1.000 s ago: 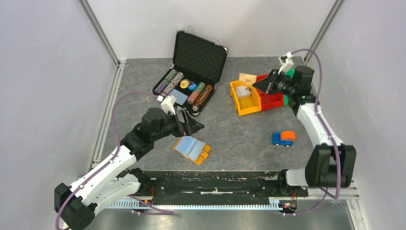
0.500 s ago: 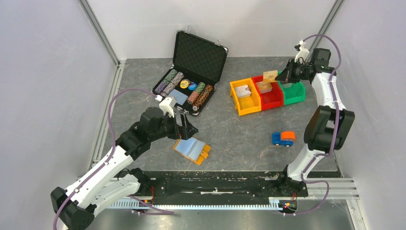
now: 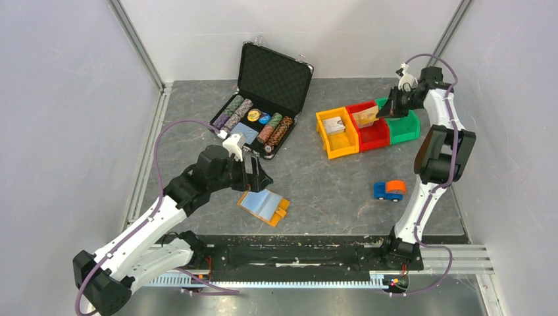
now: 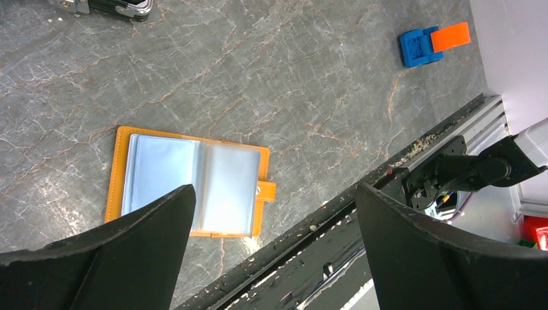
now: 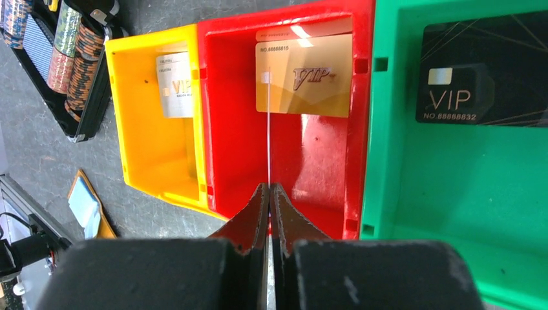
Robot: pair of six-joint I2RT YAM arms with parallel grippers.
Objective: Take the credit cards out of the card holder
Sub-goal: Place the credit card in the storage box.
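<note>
Card (image 5: 267, 129) is pinched edge-on in the closed right gripper (image 5: 269, 194) over the red bin (image 5: 316, 161) (gold card (image 5: 304, 74) already inside), so it's best lowered clear of the walls before release; left gripper (image 4: 273, 194) is held wide open above the unfolded holder (image 4: 194, 184) on the table (image 4: 323, 77).

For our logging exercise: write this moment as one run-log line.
left end effector open above card holder | right end effector shut on card over red bin
</note>
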